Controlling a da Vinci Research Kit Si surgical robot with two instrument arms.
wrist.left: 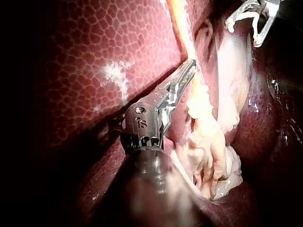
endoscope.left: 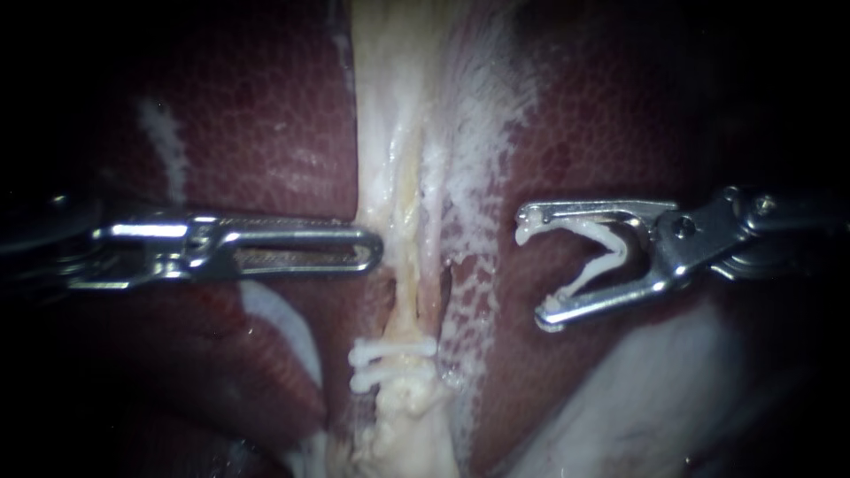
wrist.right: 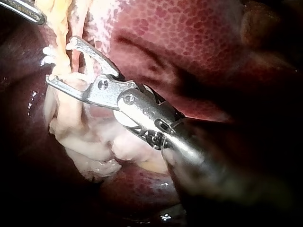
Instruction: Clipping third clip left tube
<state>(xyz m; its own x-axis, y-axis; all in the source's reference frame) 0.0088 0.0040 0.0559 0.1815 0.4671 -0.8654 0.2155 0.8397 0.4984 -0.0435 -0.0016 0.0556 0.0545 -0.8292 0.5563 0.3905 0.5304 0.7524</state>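
Reaching in from the right, the right instrument (endoscope.left: 534,274) holds its jaws wide apart with a white loaded clip (endoscope.left: 614,254) seated between them. The clip's two legs lie along the inner faces of both jaws and meet near the hinge. The open mouth of the jaws faces the pale band of tissue (endoscope.left: 398,133) that runs down the middle of the dark red liver (endoscope.left: 266,115). In the endoscope view the jaws stand clear of this band, with a strip of mottled liver surface between.

Within the band a thin yellowish tube (endoscope.left: 405,301) runs lengthwise, with a dark slit on either side of it. Whether this is the left tube cannot be told. Two white clips sit across it lower down, the upper clip (endoscope.left: 394,351) just above the lower clip (endoscope.left: 390,381), close together and roughly parallel.

The left instrument (endoscope.left: 372,250) comes in level from the left. Its long slotted jaws lie together and hold tissue in their rounded tip at the left edge of the pale band, above the two clips. In the right wrist view the right instrument's jaw tips appear close to the clipped stretch, but contact cannot be judged.
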